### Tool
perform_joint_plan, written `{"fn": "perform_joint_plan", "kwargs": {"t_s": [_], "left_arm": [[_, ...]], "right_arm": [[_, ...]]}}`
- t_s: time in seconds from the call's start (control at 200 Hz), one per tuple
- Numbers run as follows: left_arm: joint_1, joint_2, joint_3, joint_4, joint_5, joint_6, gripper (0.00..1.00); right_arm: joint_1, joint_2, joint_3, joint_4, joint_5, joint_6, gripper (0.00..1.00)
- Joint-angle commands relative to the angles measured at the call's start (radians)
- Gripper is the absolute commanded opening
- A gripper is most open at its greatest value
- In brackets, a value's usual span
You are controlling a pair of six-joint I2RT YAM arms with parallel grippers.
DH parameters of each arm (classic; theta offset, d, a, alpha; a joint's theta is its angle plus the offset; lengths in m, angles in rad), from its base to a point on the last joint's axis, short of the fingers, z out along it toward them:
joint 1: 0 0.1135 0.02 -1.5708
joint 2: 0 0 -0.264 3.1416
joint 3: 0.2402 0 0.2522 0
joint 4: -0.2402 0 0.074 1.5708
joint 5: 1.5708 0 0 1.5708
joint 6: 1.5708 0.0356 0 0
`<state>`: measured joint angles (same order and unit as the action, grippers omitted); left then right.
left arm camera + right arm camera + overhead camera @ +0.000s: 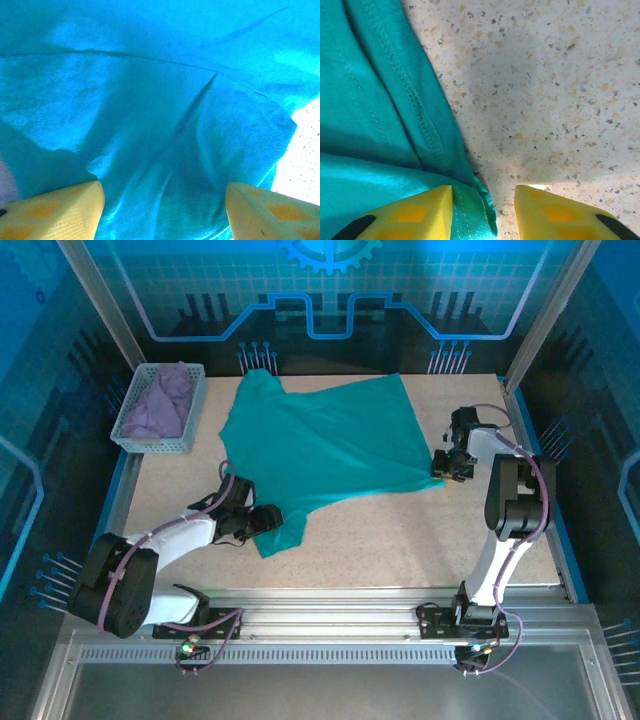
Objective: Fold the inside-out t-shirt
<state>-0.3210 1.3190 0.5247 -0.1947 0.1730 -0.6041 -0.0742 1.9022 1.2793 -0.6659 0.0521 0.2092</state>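
The inside-out t-shirt (320,445) is a teal cloth lying spread across the middle of the speckled table. My left gripper (262,520) hovers over its near-left corner. In the left wrist view that gripper (165,212) is open, its yellow fingers (60,212) wide apart above wrinkled teal fabric (150,115). My right gripper (445,465) sits at the shirt's right corner. In the right wrist view it (483,212) is open, and the stitched hem corner (472,210) lies between the fingers, beside the left fingertip (415,212), unclamped.
A white mesh basket (190,415) holding a lavender-purple cloth (160,405) stands at the far left. Bare speckled tabletop (420,540) runs along the near side and to the right of the shirt. A metal rail (330,610) carries both arm bases.
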Motion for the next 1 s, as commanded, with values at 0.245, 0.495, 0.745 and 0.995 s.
{"fn": "perform_joint_plan", "kwargs": {"t_s": [0.245,0.495,0.745,0.995], "left_arm": [[-0.006,-0.052,-0.010,-0.090,-0.004,-0.005,0.68],[-0.006,-0.081,0.007,-0.108,0.003,0.001,0.68],[-0.007,-0.175,0.032,-0.162,-0.012,-0.004,0.70],[-0.097,-0.286,0.002,-0.314,-0.173,-0.050,0.69]], "right_arm": [[-0.032,-0.107,-0.090,-0.001,-0.059,0.019,0.42],[-0.024,-0.054,-0.100,0.015,-0.106,0.020,0.43],[-0.019,-0.013,-0.089,0.024,-0.106,0.016,0.33],[-0.020,-0.049,-0.101,0.046,-0.143,0.014,0.02]]}}
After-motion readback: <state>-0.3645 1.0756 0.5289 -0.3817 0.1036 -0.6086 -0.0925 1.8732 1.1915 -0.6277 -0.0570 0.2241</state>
